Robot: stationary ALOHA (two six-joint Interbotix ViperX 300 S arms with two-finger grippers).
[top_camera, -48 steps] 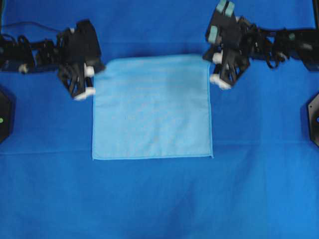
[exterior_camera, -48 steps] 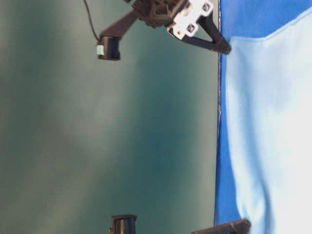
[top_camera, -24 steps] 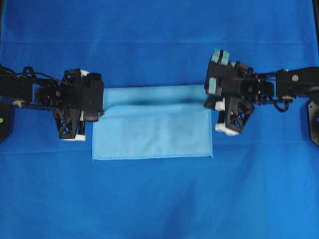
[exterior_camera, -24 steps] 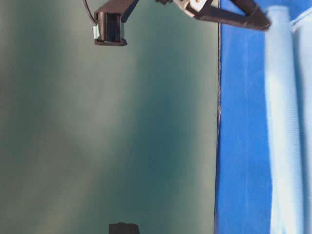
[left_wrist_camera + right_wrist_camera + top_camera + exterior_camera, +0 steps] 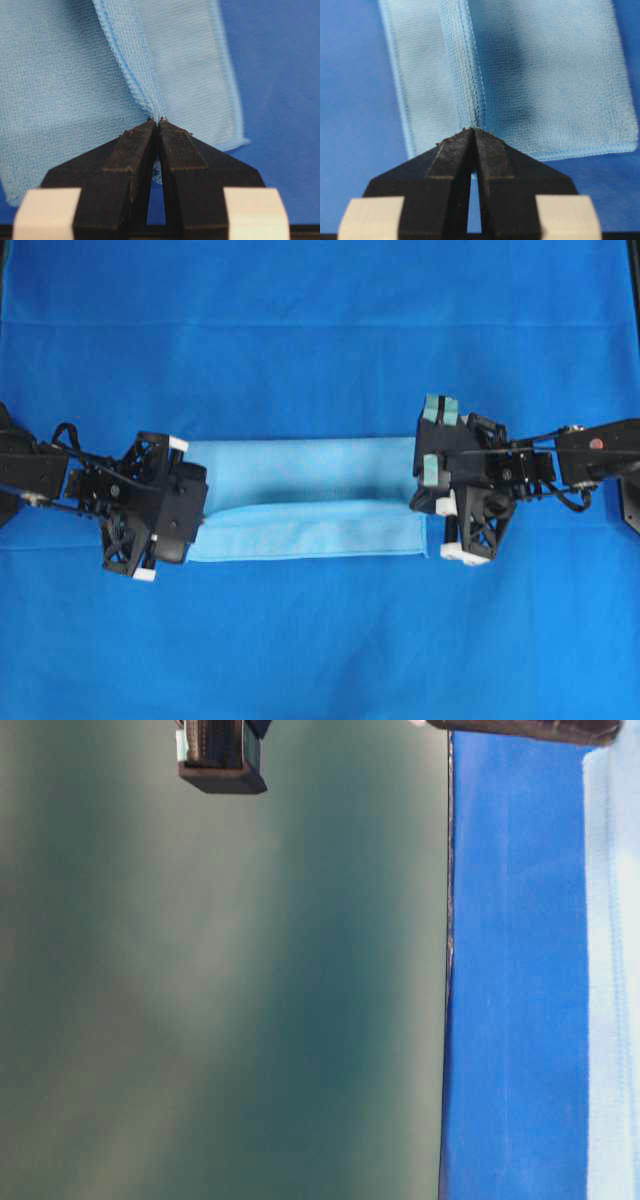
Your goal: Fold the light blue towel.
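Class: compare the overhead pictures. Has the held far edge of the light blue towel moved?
Yes. The light blue towel's held edge has travelled down the view toward its near hem, which stayed put on the table covering.

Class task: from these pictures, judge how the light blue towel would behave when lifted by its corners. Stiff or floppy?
Probably floppy: the light blue towel sags between the left gripper and the right gripper. Likely light: closed fingertips pinching only its hem hold it up.
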